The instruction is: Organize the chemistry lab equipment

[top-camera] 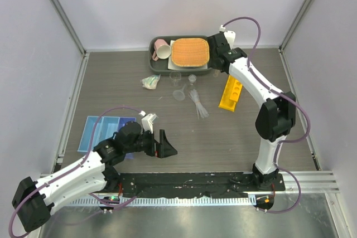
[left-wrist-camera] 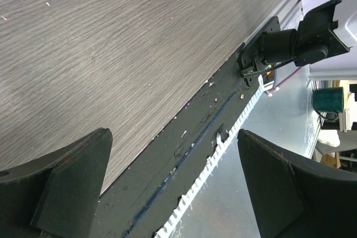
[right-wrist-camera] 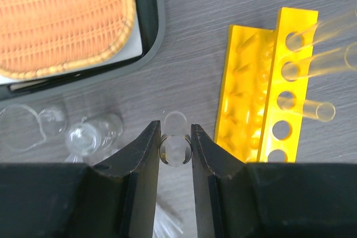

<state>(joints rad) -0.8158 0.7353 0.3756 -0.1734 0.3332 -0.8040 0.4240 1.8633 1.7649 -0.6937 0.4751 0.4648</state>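
At three o'clock, the yellow holed rack [right-wrist-camera: 245, 98] holds three thin glass tubes [right-wrist-camera: 323, 62], clear only wrist-side; the right gripper [right-wrist-camera: 175, 132] pinches seemingly a fourth clear tube [right-wrist-camera: 175, 151]; the left gripper [left-wrist-camera: 173, 137] gapes.

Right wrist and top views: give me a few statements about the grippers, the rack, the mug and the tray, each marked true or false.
1. The right gripper grips a thin glass tube. True.
2. The yellow rack holds nothing. False: three tubes sit in its holes.
3. The left gripper is clamped shut. False: its jaws stand wide open with nothing between them.
4. The pink mug sits on the dark tray beside the orange mat. True.
5. The blue tray lies right next to the yellow rack. False: it lies far from it, by the left gripper.
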